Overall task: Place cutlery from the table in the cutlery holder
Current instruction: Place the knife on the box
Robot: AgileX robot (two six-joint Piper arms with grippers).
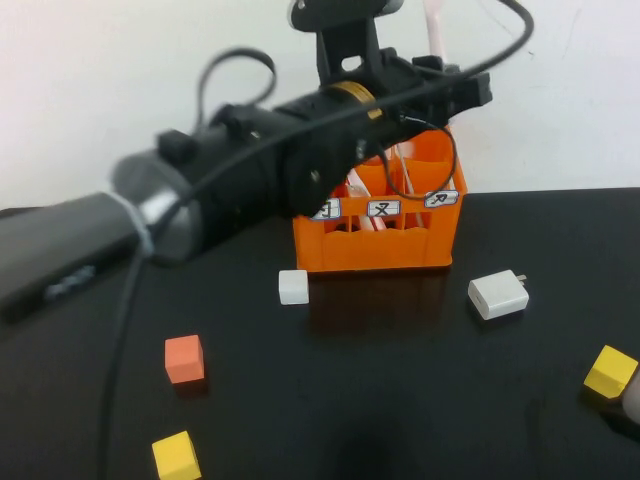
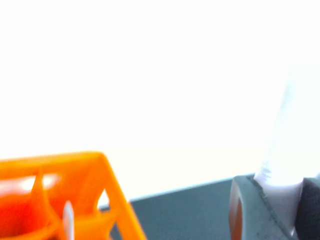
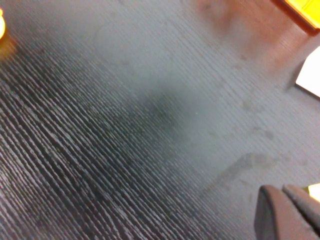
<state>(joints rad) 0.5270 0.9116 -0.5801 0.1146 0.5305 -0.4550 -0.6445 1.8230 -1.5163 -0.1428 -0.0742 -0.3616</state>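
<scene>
The left gripper (image 1: 437, 62) is positioned above the rear of the bright orange plastic crate (image 1: 380, 245), which serves as the cutlery holder. Its grey fingers (image 2: 250, 210) are clamped on a pale pink-white plastic cutlery piece (image 2: 285, 165), held upright; whether it is the knife or the fork cannot be told. In the high view the upper end of this piece (image 1: 434, 28) is seen projecting above the gripper.

The crate is divided into three front compartments, each marked by a small white label (image 1: 384, 208) with a black character. At least one pale utensil (image 1: 368, 222) is seen standing inside the crate, near the centre compartment; its type cannot be told.

The right gripper (image 3: 287, 212) is located well above the glossy black tabletop (image 1: 400, 380) at the robot's right, with its fingers pressed together and nothing held.

On the table, a small white cube (image 1: 293, 287) lies just in front of the crate's left corner, a white charger block (image 1: 498, 294) near its right corner, an orange cube (image 1: 184, 359) and a yellow cube (image 1: 176, 457) further forward on the left, and a second yellow cube (image 1: 611, 371) at the right edge.
</scene>
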